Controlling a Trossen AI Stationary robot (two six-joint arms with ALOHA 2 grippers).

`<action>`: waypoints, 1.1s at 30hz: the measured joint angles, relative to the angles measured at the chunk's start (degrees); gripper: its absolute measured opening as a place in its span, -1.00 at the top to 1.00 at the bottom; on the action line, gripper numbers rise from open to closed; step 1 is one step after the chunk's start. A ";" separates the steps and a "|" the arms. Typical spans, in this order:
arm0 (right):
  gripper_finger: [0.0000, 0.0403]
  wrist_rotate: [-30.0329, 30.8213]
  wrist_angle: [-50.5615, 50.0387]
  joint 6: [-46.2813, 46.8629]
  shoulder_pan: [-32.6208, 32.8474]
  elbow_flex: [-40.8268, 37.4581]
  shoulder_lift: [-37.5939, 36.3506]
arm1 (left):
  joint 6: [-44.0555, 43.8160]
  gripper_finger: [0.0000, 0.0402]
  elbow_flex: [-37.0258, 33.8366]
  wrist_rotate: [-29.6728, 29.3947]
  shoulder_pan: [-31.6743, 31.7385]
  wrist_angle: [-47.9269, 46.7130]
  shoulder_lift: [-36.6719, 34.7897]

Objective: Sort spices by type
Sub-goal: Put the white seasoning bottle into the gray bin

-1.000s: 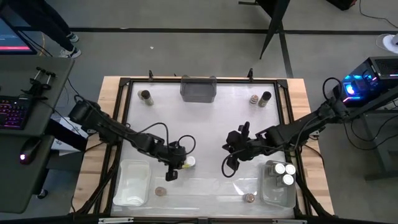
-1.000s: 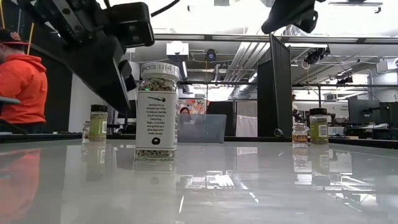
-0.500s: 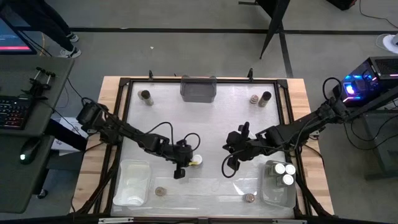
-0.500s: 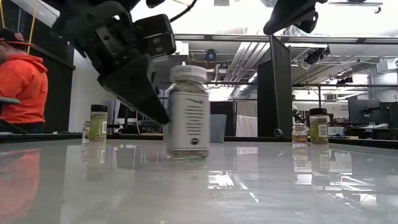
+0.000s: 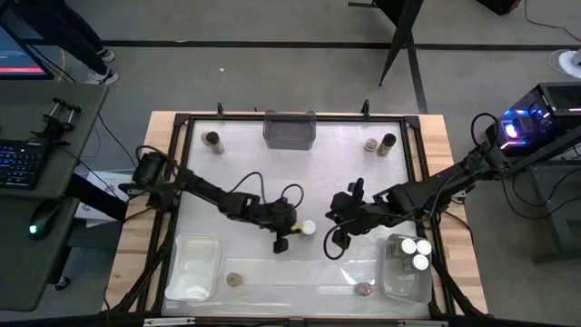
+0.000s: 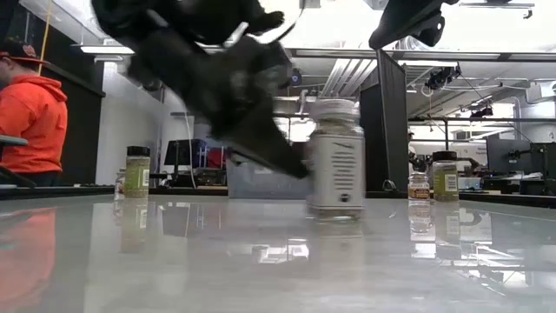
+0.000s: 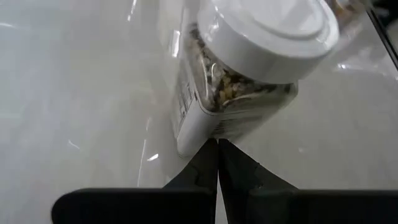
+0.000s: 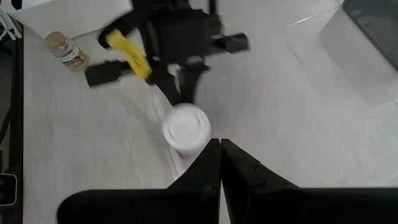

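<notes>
A spice jar with a white lid (image 5: 308, 228) stands upright on its base on the table's middle. It also shows in the low view (image 6: 336, 156) and the left wrist view (image 7: 236, 87). My left gripper (image 5: 289, 232) is shut, just left of the jar. My right gripper (image 5: 337, 227) is shut and hovers above the table just right of the jar (image 8: 185, 127), touching nothing. Three white-lidded jars (image 5: 415, 252) stand in the clear bin on the near right. My left gripper has its shut fingertips (image 7: 217, 149) against the jar's side wall, about halfway up. It comes slanting down from the table's left. The jar stands upright on the table.
An empty clear bin (image 5: 192, 265) sits near left and a grey bin (image 5: 290, 129) at the far edge. Jars stand far left (image 5: 211, 140), far right (image 5: 371, 143) (image 5: 388, 141) and by the near edge (image 5: 234, 280) (image 5: 364, 289). A person in orange (image 6: 30, 122) stands beyond the table.
My left gripper has moved toward the table's right with its fingers shut, and the white-lidded jar in front of it has slid along the table toward my right gripper. The jar has stayed upright.
</notes>
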 joint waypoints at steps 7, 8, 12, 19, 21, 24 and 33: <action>1.00 0.00 0.05 -0.02 0.00 -0.02 -0.05 | 6.05 1.00 10.23 4.86 2.18 -5.20 5.87; 1.00 0.00 0.18 -0.01 0.00 -0.02 -0.07 | 6.48 1.00 11.13 5.85 2.47 -7.79 5.64; 0.98 -0.15 0.85 -0.03 -0.70 0.74 -0.22 | 10.13 1.00 11.59 7.26 3.69 -20.66 0.88; 0.52 -13.67 2.66 -12.56 -5.34 4.36 0.26 | 13.51 1.00 5.42 3.70 5.18 -33.84 -14.73; 0.28 -17.71 2.13 -17.77 -6.37 5.96 1.08 | 10.80 1.00 0.99 1.52 5.46 -32.80 -20.93; -0.10 -19.17 -1.09 -24.37 -7.45 8.51 3.35 | 4.07 1.00 -5.96 -1.68 5.47 -30.83 -30.44; -0.74 -22.29 -14.98 -35.96 -9.84 17.52 14.79 | -7.77 1.00 -17.98 -8.14 -0.67 -30.67 -52.52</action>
